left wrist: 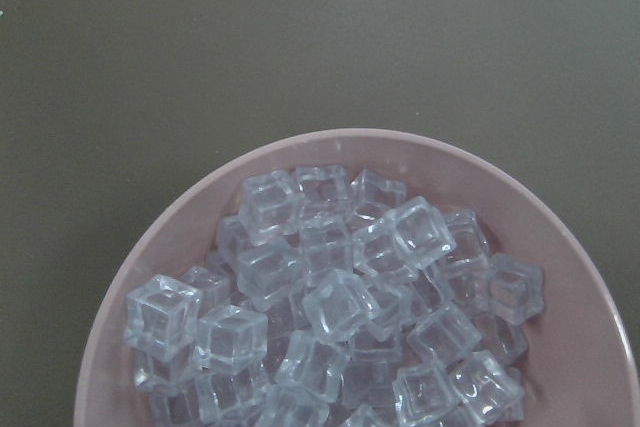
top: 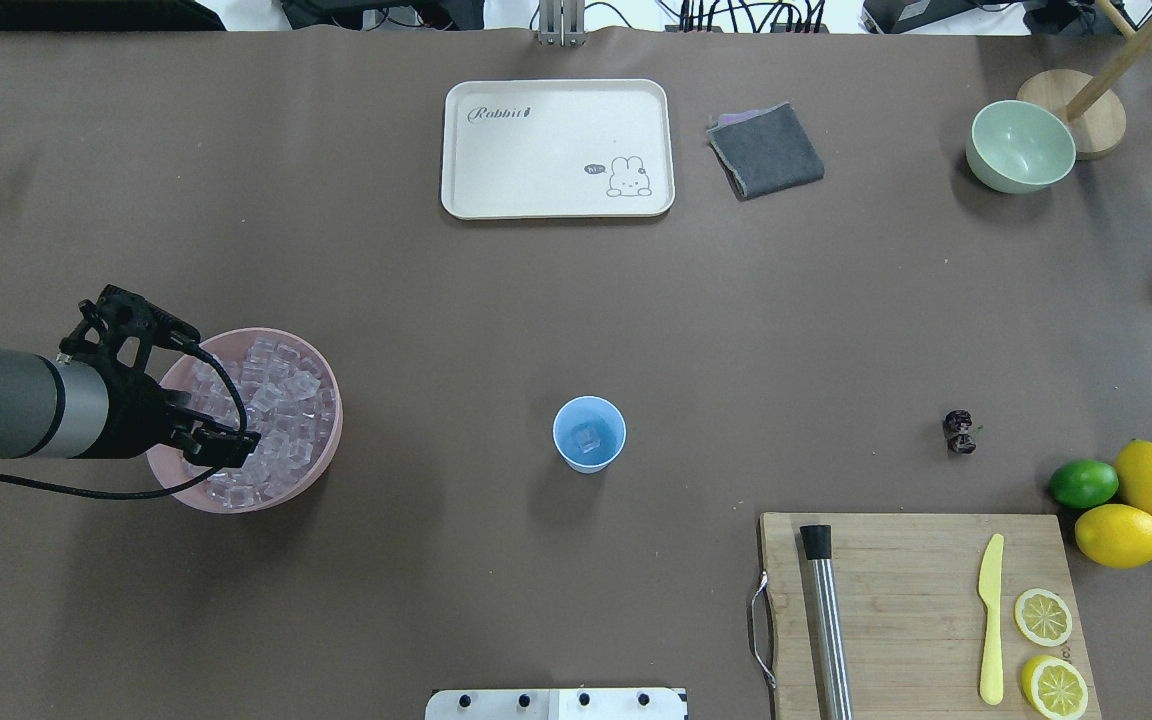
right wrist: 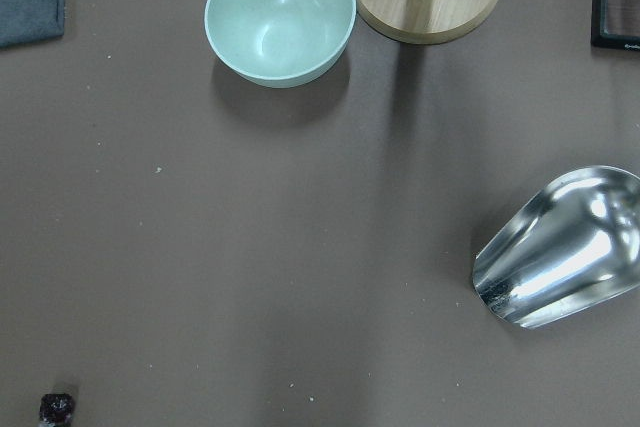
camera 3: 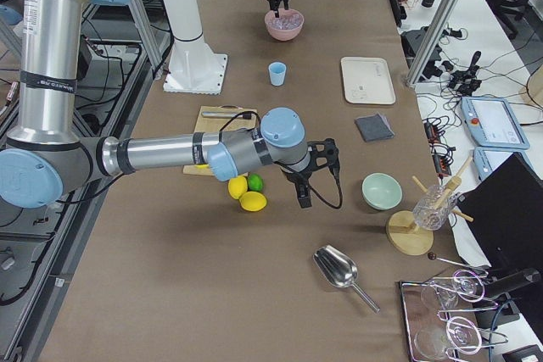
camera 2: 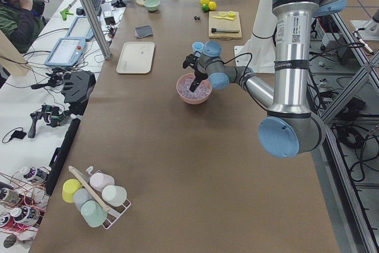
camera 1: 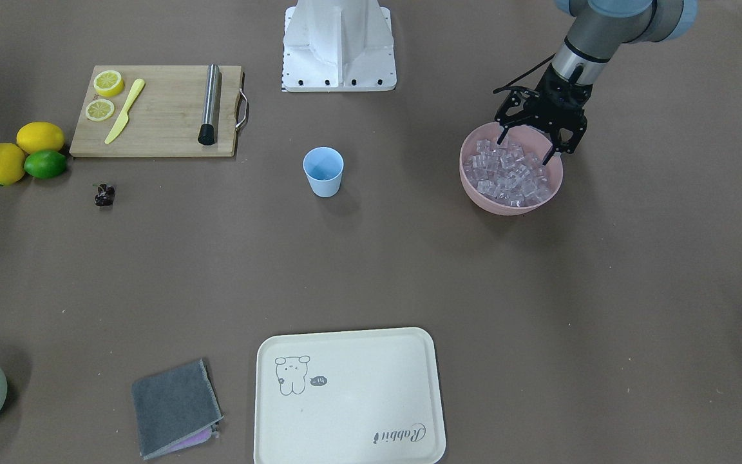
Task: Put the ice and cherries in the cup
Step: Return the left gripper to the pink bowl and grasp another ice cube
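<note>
**Left gripper open and empty over the ice**

Your left gripper (camera 1: pixel 525 145) hangs with its jaws spread wide, holding nothing, above the clear glassy ice cubes (camera 1: pixel 506 175). Its fingers stand close to the rim of the round pink plastic bowl (camera 1: pixel 514 207), so a descent may push the bowl. The smooth, heaped cubes may also slip out. The small light blue plastic cup (camera 1: pixel 323 171), one cube inside, stands well apart to the robot's right, a long carry. The dark maroon wrinkled cherries (camera 1: pixel 105 194) lie farther right. For the right gripper (camera 3: pixel 303 199), I cannot tell.
</note>
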Controlling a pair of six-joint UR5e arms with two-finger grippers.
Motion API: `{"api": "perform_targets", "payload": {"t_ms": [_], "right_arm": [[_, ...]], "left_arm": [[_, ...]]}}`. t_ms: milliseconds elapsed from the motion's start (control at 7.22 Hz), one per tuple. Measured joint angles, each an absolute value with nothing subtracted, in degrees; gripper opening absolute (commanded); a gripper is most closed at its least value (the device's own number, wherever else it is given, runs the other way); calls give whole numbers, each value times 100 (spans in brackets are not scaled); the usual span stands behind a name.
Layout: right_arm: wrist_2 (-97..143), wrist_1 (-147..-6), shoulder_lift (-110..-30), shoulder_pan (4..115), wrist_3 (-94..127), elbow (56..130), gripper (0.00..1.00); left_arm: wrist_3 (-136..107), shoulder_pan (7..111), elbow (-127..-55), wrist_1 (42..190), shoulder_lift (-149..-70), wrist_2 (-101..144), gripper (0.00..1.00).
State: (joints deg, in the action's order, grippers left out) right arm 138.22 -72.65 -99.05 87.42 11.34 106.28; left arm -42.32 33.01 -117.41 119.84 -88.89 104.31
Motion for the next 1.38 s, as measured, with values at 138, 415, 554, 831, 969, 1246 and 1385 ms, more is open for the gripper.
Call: {"api": "perform_targets", "payload": {"t_ms": [138,415,554,831,969,1246,1385], "right_arm": [[13819,-7265,-9905,8739,1134,10628,100],[13817,-7261,-9907,8737,1134,10627,100],[13817,-7260,-9911,8737,1134,10627,100],[13822,-7260,-9914,8736,1134,10634,100],[13824,-7260,-9914,8736,1134,10634,100],[13823,-7260,-9914,8736,1134,10635,100],[13820,-7260,-9914,8736,1134,10635,100]], "left_arm": [[-4237,3228,-11638,11995,-8947,10342,98],[-4244,3148,-11511,12025,-8967,10268,98],[-4245,3139,-11496,12030,-8964,10258,98],[-4245,3132,-11456,12032,-8947,10250,98],[-4242,3130,-11421,12032,-8943,10249,98],[-4224,3115,-11324,12032,-8963,10248,97],[-4218,3096,-11275,12033,-8985,10248,97]]}}
